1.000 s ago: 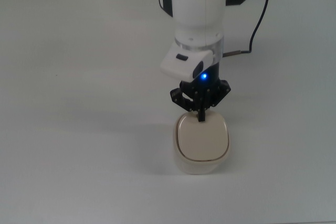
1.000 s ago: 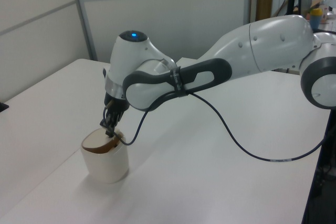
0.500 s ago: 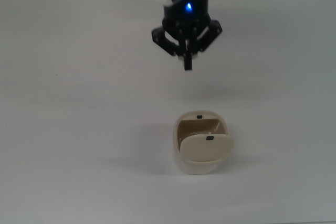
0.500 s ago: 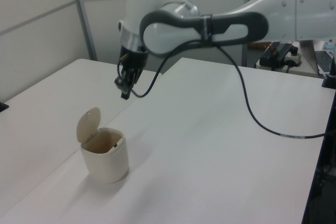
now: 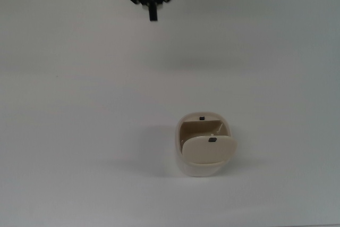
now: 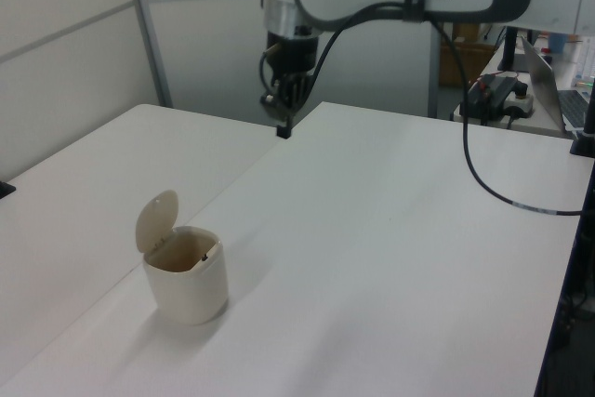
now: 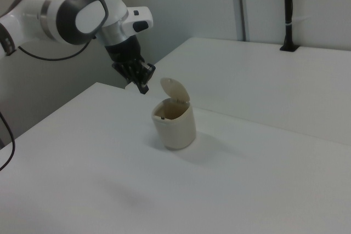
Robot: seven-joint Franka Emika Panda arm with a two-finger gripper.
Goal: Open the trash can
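Note:
The cream-white trash can [image 5: 203, 147] [image 6: 188, 278] [image 7: 174, 123] stands on the white table with its beige lid [image 5: 208, 149] [image 6: 156, 220] [image 7: 175, 90] swung up and open. A small black button [image 5: 202, 118] shows at its rim. My gripper [image 5: 153, 15] [image 6: 282, 129] [image 7: 143, 88] hangs high above the table, well away from the can toward the top view's upper edge. Its fingers are shut together and hold nothing.
The white table [image 5: 79, 104] stretches around the can. A black cable [image 6: 483, 178] droops from the arm over the table in the left view. A black post [image 7: 287, 9] stands at the far table edge in the right view.
The lid, pressed by my gripper a second ago, sprang open. My gripper has since risen and drawn back from the can toward the top view's upper edge.

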